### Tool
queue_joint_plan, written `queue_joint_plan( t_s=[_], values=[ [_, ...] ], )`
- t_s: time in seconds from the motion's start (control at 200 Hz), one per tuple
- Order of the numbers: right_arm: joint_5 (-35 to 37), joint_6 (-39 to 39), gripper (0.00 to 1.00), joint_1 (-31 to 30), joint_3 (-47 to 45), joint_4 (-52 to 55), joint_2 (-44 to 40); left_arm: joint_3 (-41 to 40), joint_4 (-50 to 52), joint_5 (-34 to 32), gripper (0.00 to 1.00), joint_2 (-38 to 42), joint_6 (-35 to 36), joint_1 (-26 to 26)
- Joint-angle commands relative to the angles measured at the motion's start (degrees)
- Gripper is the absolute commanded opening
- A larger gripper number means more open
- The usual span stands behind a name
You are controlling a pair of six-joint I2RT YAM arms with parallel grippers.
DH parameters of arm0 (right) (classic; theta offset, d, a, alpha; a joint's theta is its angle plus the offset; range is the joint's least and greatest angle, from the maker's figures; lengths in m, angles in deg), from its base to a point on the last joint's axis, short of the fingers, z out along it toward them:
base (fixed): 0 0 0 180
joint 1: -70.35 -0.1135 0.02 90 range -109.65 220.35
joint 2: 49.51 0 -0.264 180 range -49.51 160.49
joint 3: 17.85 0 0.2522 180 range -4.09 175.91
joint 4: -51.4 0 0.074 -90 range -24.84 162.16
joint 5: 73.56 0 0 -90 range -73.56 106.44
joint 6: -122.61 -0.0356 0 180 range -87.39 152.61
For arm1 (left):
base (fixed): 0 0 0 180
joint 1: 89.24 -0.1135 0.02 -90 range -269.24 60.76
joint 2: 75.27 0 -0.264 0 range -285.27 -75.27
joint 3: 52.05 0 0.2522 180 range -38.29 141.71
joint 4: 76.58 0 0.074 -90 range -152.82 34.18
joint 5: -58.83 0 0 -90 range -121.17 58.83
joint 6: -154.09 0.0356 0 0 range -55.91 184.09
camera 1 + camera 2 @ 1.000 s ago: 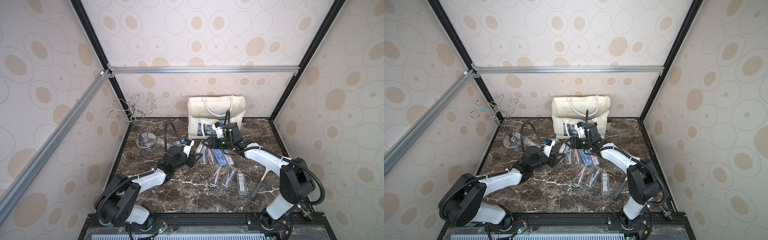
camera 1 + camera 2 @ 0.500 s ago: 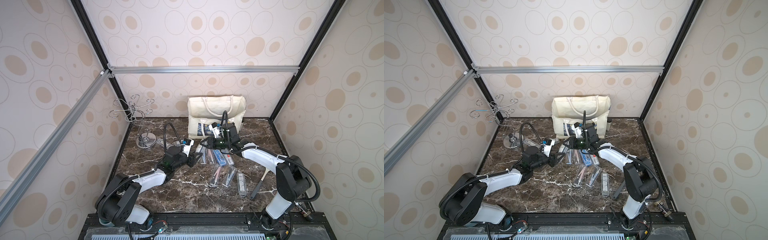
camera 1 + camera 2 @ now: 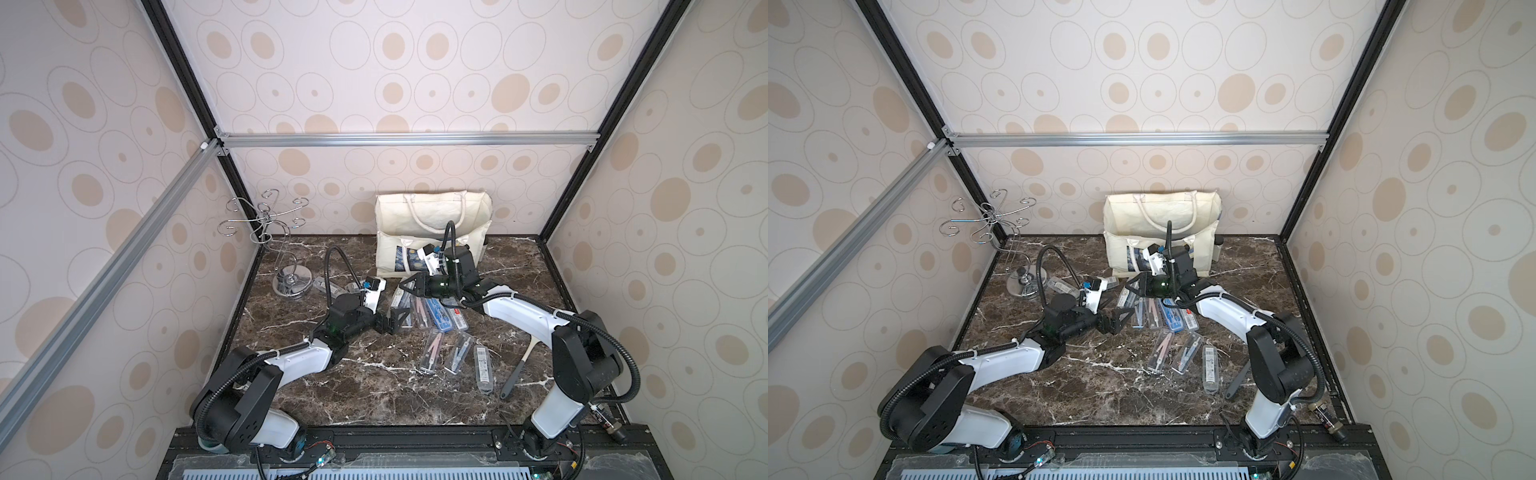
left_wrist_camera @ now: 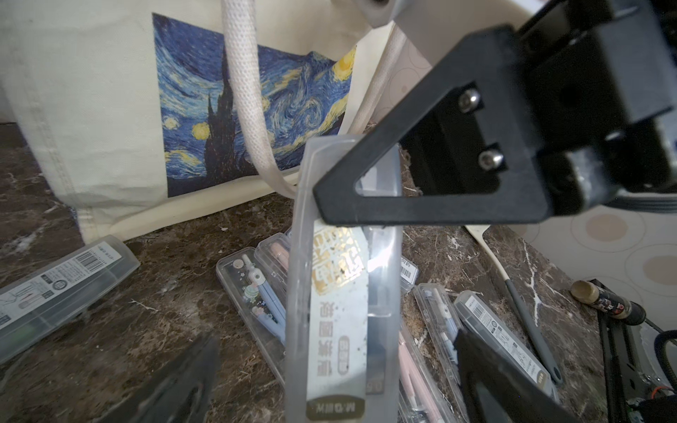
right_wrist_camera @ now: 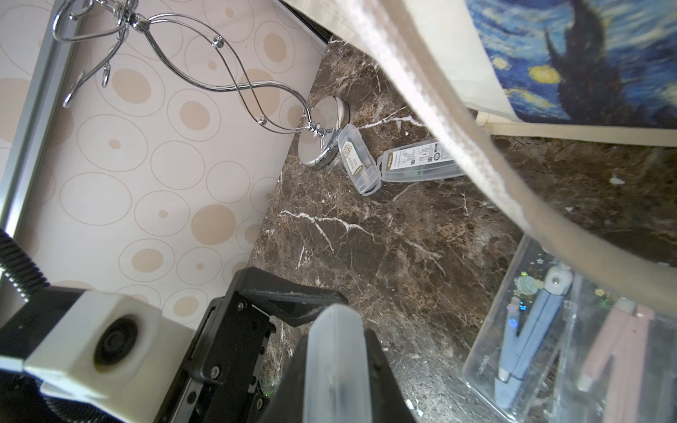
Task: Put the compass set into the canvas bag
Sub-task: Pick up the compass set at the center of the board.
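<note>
A translucent compass set with a white and gold label hangs upright well above the table, in front of the canvas bag. My right gripper is shut on its upper end, one black finger across the case. My left gripper stands open around the lower end, fingers clear on both sides. The cream bag with its starry print stands at the back wall, its rope handle hanging down the front.
Several other compass cases lie on the marble table under and right of the grippers. Two more lie by the silver hook stand. A grey-handled spatula lies at front right.
My left gripper has opened and let go of the case. My right gripper has closed on its upper end and now carries it.
</note>
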Motion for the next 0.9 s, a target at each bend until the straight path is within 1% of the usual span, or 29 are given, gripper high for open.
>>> queue_joint_plan(
  t_s=[0.0, 0.155, 0.3, 0.48, 0.725, 0.895],
  values=[
    [2.97, 3.66, 0.18, -0.39, 2.04, 3.78, -2.55, -1.69, -1.09, -0.92, 1.0, 3.02, 2.08, 0.12],
    [4.26, 8.14, 0.18, -0.35, 6.6, 8.27, -4.15, -4.94, -0.07, -2.55, 1.0, 7.11, 2.75, 0.17],
    [4.01, 12.48, 0.18, -0.35, 14.14, 13.7, -3.62, -8.33, 0.07, -5.5, 1.0, 11.04, 1.7, 0.1],
    [3.81, 15.08, 0.18, 0.61, 23.17, 16.92, -2.96, -12.18, -0.16, -9.24, 1.0, 15.64, 0.62, 0.12],
    [7.89, 17.13, 0.18, 5.19, 33.07, 17.7, -2.22, -14.07, 1.41, -13.25, 1.0, 19.77, 1.03, 0.17],
    [9.67, 17.92, 0.18, 9.74, 39.95, 19.24, 0.35, -14.81, 1.82, -14.16, 1.0, 20.98, 0.97, 0.13]
  ],
)
